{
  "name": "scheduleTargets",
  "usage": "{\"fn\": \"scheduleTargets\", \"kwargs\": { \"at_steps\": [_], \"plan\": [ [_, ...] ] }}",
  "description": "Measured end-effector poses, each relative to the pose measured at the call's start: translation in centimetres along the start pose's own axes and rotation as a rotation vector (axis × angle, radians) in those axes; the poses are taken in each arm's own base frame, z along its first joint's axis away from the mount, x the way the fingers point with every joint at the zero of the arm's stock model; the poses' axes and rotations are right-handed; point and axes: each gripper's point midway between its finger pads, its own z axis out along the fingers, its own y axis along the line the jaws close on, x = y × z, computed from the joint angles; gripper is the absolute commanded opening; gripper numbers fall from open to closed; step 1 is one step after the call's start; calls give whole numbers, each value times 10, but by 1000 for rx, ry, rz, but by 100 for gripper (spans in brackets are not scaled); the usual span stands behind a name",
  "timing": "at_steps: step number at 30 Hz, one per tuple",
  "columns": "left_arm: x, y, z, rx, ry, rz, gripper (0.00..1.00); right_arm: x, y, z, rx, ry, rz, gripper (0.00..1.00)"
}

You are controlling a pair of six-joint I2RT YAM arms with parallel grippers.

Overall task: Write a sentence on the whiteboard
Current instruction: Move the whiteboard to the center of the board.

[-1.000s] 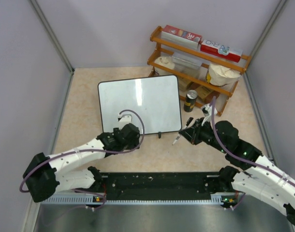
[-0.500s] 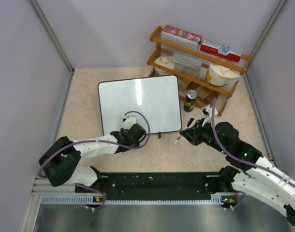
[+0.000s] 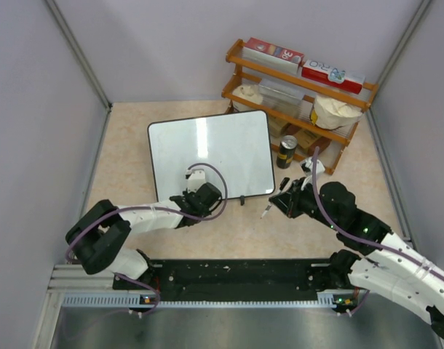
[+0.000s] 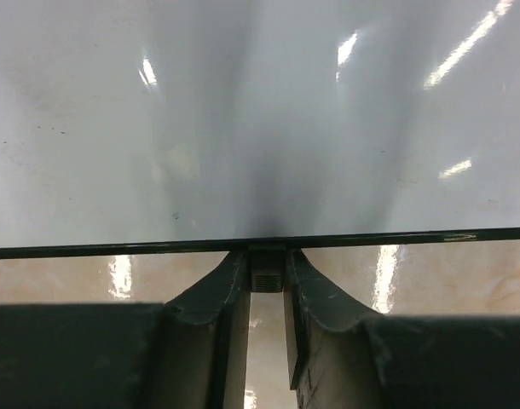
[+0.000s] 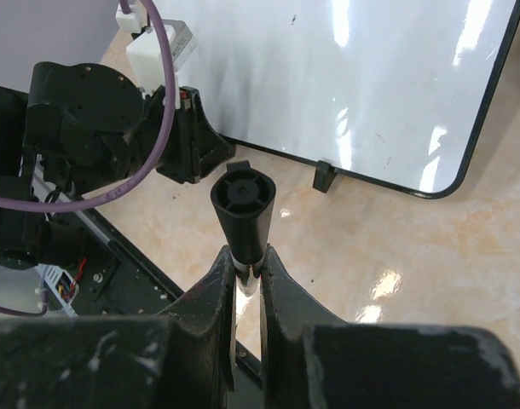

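Note:
The whiteboard [image 3: 211, 153] stands on the table, its face blank, so no sentence is in view. My left gripper [image 3: 198, 193] is at its near edge. In the left wrist view the jaws [image 4: 267, 264] press from both sides on a small black foot [image 4: 267, 279] under the whiteboard's [image 4: 243, 128] black rim. My right gripper [image 3: 282, 202] hovers right of the board's near right corner, shut on a marker [image 3: 268, 209]. In the right wrist view the marker's [image 5: 243, 200] black end faces the camera above the gripper [image 5: 248, 256], with the whiteboard [image 5: 371, 77] beyond.
A wooden shelf [image 3: 295, 94] with boxes and jars stands at the back right, a dark can [image 3: 286, 151] in front of it. Grey walls close in both sides. A black rail [image 3: 236, 273] runs along the near edge. The left arm [image 5: 81, 119] shows in the right wrist view.
My left gripper has reached forward to the board's near edge and its jaws have closed in on the foot. The right arm has barely moved.

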Motion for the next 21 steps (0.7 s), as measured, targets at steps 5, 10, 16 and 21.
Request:
{"fn": "scheduleTargets", "kwargs": {
  "at_steps": [5,10,16,21],
  "plan": [
    [-3,-4,3,-5,-8,3,0,1,0,2,-2,5,0,0],
    [-2,-4,2,-13,7,5,0,1,0,2,-2,6,0,0],
    [3,-9,-2,-17,4,-13,0,-1,2,2,-10,0,0,0],
    [14,-17,-11,-13,2,-23,0,-2,3,2,-13,-6,0,0]
  ]
}}
